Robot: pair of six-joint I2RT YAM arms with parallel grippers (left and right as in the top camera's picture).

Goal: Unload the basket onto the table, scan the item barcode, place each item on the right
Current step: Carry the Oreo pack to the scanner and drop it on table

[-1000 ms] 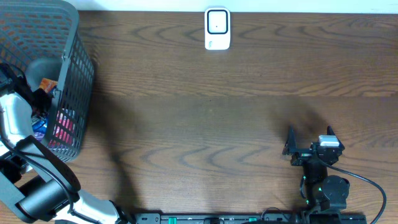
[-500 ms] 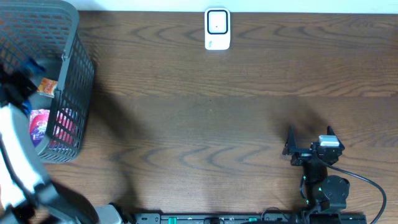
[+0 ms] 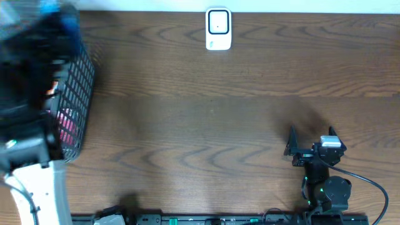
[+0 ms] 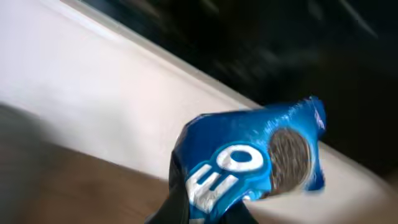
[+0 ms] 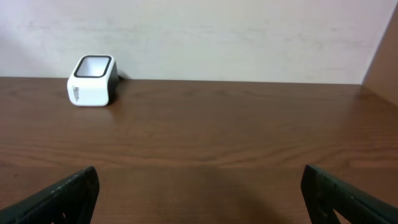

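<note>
The left gripper [image 4: 202,208] pinches a blue cookie packet [image 4: 249,162], lettering probably "OREO", clear only on the left wrist camera; overhead it is a blur over the basket [image 3: 78,106]. The right gripper [image 5: 199,186] has its fingers spread, facing the white scanner [image 5: 92,81].

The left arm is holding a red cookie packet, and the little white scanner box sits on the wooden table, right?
Not quite: the packet is blue, not red. The left wrist view shows the shiny blue cookie packet held by the left gripper. The small white box-shaped scanner does sit on the brown wooden table.
</note>
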